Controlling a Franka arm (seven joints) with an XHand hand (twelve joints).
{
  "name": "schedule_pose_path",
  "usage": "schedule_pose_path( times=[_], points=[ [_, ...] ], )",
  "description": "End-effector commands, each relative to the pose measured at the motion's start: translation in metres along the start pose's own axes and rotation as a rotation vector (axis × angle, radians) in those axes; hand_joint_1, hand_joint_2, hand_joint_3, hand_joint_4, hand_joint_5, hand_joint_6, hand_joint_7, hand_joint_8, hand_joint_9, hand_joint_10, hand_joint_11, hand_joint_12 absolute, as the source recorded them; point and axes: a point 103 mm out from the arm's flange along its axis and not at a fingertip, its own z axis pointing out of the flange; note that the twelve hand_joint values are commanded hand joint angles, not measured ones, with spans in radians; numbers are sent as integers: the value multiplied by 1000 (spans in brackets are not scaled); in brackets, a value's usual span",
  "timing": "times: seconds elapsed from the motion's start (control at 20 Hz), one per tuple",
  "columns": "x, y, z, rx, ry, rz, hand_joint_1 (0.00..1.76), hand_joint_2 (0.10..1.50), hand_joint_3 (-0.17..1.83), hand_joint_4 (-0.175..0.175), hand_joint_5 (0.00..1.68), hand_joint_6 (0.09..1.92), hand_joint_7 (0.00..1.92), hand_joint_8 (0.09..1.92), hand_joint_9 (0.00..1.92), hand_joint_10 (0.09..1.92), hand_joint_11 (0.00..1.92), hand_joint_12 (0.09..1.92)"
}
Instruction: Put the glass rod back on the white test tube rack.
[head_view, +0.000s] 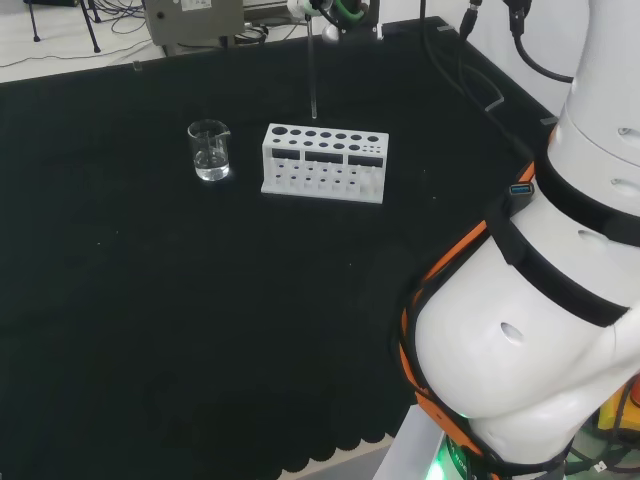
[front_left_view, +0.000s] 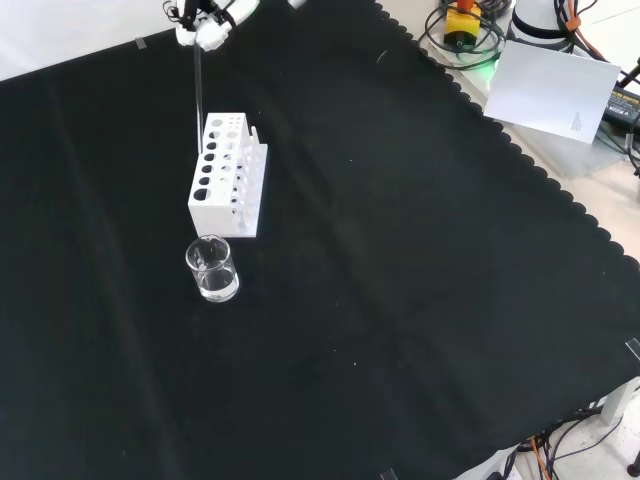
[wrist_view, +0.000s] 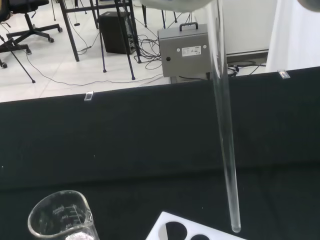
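The hand at the top edge of the front view is shut on the upper end of a clear glass rod, which hangs nearly upright. In the head view the hand holds the rod above and just behind the white test tube rack. The rod's lower tip floats a little above the rack's far end. In the wrist view the rod ends just over the rack's top plate and its round holes.
A small glass beaker with a little clear liquid stands next to the rack; in the front view the beaker is just in front of the rack. The arm's white links stand at the right of the head view.
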Motion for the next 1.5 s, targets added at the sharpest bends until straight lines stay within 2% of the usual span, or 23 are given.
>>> schedule_pose_path(
  times=[0.05, 0.55, 1.5],
  points=[
    [9, -2, -3, -7, 0, -20, 1317, 1072, -175, -175, 1408, 87, 1253, 894, 1828, 363, 1831, 204],
    [13, 1, 10, 12, 10, -20, 1317, 1071, -175, -175, 1408, 87, 1254, 892, 1828, 362, 1831, 202],
    [5, 3, 23, 35, 20, -4, 1317, 1071, -175, -175, 1408, 87, 1254, 892, 1830, 360, 1833, 200]
  ],
)
